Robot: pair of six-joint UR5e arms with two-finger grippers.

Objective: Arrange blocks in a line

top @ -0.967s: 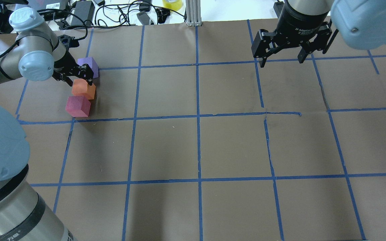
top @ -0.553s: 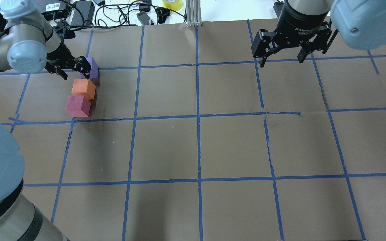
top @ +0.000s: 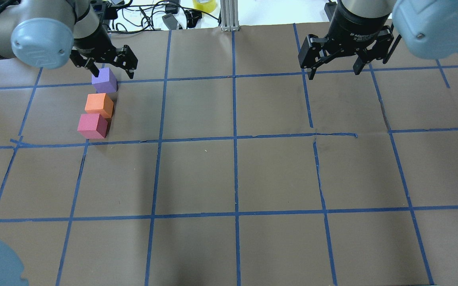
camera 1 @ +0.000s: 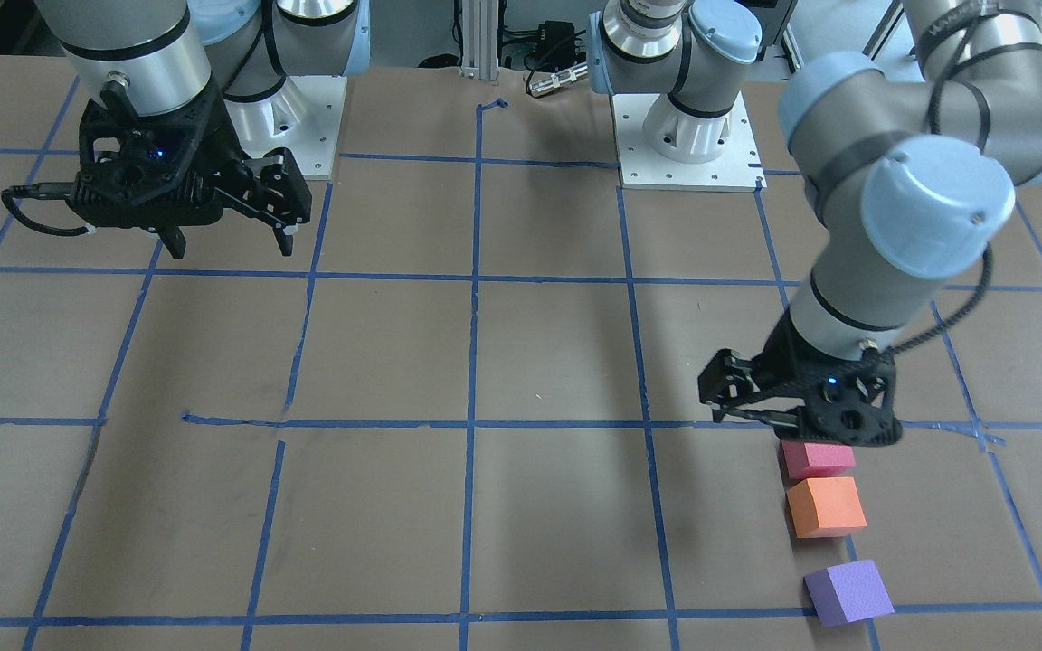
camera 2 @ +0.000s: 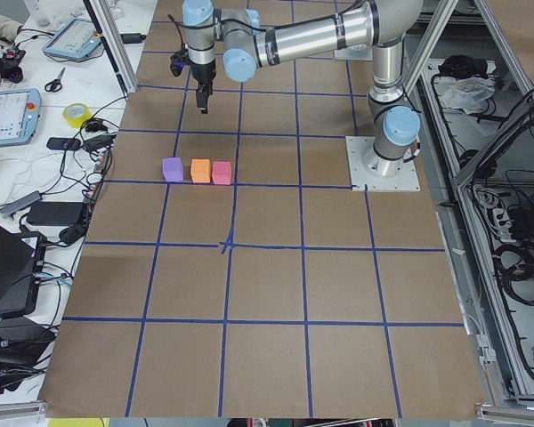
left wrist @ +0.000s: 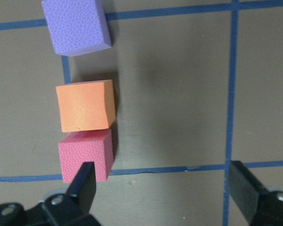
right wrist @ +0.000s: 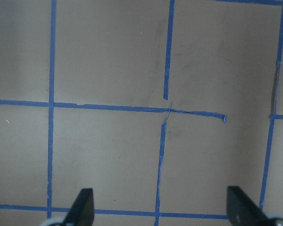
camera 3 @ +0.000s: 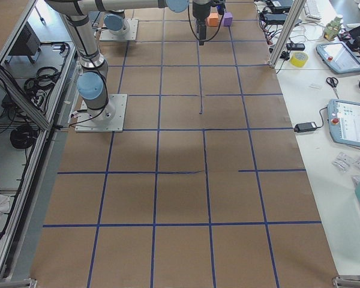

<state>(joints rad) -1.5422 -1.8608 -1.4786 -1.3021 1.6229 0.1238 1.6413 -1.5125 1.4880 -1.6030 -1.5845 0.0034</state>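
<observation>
**Checking the row of three blocks**

We are lifting the left gripper (top: pixel 113 73) above the row, its fingers spread wide and holding nothing. The right gripper (top: pixel 335 74) is hanging wide and empty too, well apart on the other side of the table (top: pixel 272 171). The pinkish red block (top: pixel 92 125) and the orange block (top: pixel 99 104) are lying touching, or nearly so. The purple block (top: pixel 104 79) is sitting just beyond them with a small gap, slightly turned. We are judging the line as nearly finished. If we are correcting the purple block, we should be lowering the fingers on its two free sides, clear of the orange block, and nudging gently.
</observation>
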